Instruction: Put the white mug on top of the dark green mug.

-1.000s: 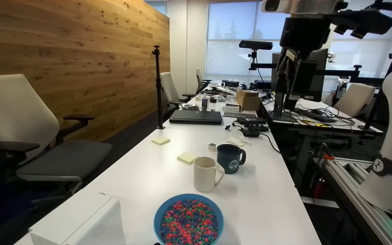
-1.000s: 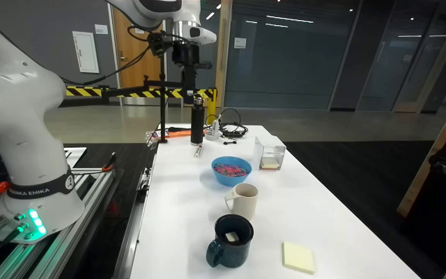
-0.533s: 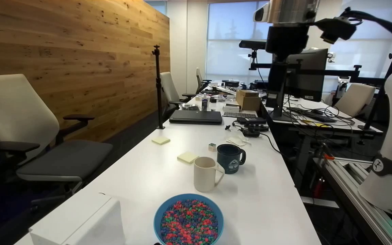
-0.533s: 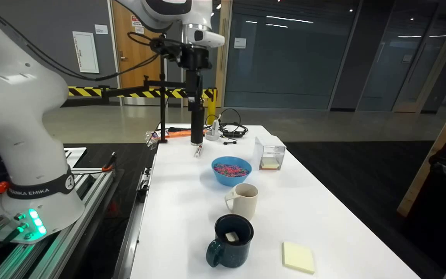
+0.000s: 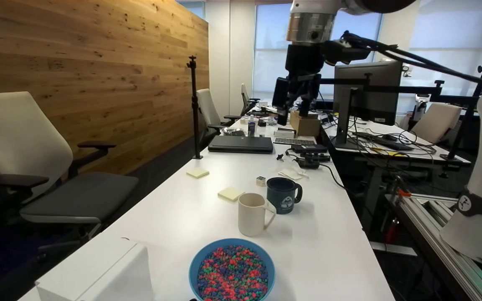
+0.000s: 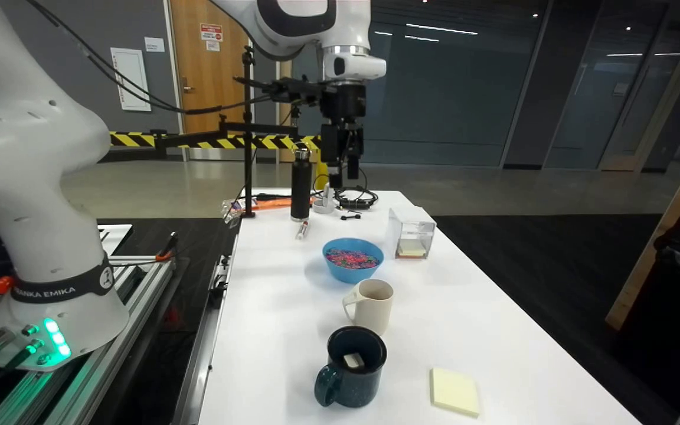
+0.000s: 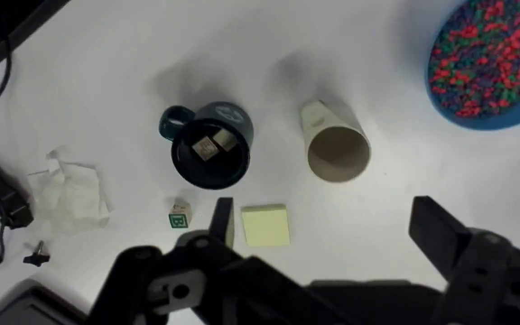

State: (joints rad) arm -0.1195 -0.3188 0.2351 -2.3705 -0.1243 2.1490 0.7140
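The gripper (image 7: 322,221) is spread wide, its two fingers (image 7: 438,237) well apart with only air between them, pointing down from high above the table (image 6: 470,330). In both exterior views the wrist (image 6: 345,103) hangs almost plumb. A camera (image 6: 293,90) sits at its side, and black cables (image 6: 216,110) sweep back from it toward the white arm (image 6: 27,159), which climbs from its base (image 6: 95,324) and reaches out over the table, its topmost part cut off from my sight. Below, the white mug (image 7: 339,153) stands upright on the table, just beside the dark green mug (image 5: 280,195) but apart from it; the blue bowl (image 6: 350,277) of coloured bits (image 6: 350,258) is on its other side. The dark green mug carries a pale emblem (image 5: 286,202) I can't make out, and pale block-like pieces (image 7: 205,148) lie inside it, the print on one too fine to read. Near it a loose cube (image 7: 180,214) shows the letter "B" on a green face, with a yellow pad (image 7: 266,225) close by. The dark band (image 6: 59,292) around the arm's base reads "RANKA EMIKA" in an exterior view, the start of the name curving out of sight. Farther off, a red-and-white sign (image 6: 211,29) hangs on a wooden door (image 6: 219,77), too small to read from here.
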